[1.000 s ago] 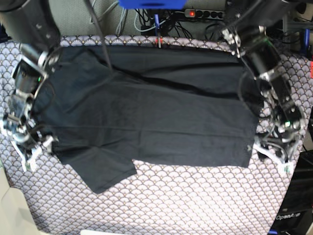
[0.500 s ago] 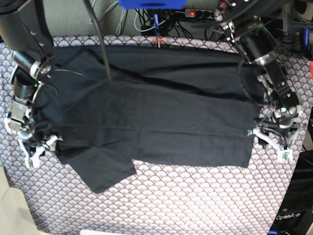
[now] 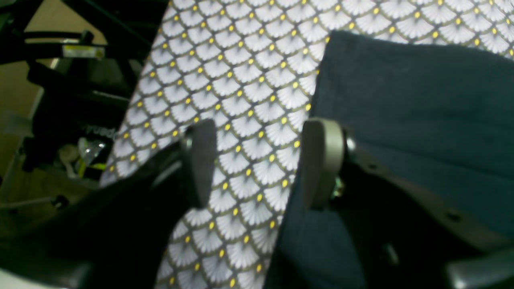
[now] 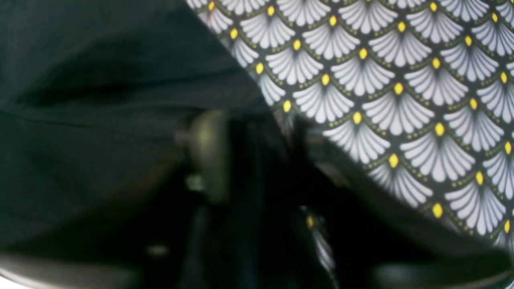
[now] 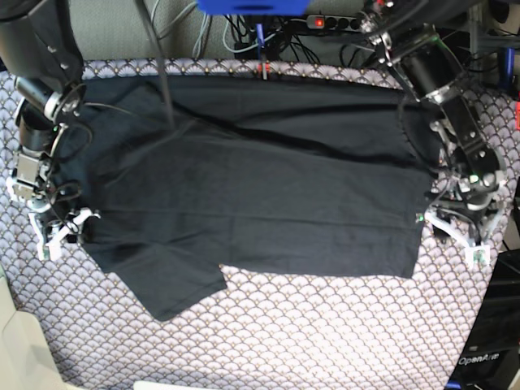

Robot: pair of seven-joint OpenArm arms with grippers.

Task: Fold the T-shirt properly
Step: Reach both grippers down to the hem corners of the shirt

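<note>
The black T-shirt [image 5: 252, 191] lies spread flat on the scale-patterned tablecloth [image 5: 325, 325], one sleeve pointing to the front left. My left gripper [image 5: 460, 234] is open at the shirt's right hem. In the left wrist view [image 3: 261, 164] one finger is over the shirt's edge [image 3: 401, 100] and the other over bare tablecloth [image 3: 241, 80]. My right gripper [image 5: 62, 231] is open at the shirt's left edge. The right wrist view is blurred: the gripper [image 4: 257, 152] straddles the dark cloth edge [image 4: 100, 100].
Cables and a power strip [image 5: 337, 23] with a red light lie behind the table's back edge. A small red-tipped peg [image 5: 264, 71] stands at the back edge. A pale box corner [image 5: 16, 349] sits at the front left. A black frame [image 5: 496, 341] borders the table's right side.
Both grippers have moved a little toward the back of the table along the shirt's side edges. The shirt lies as before.
</note>
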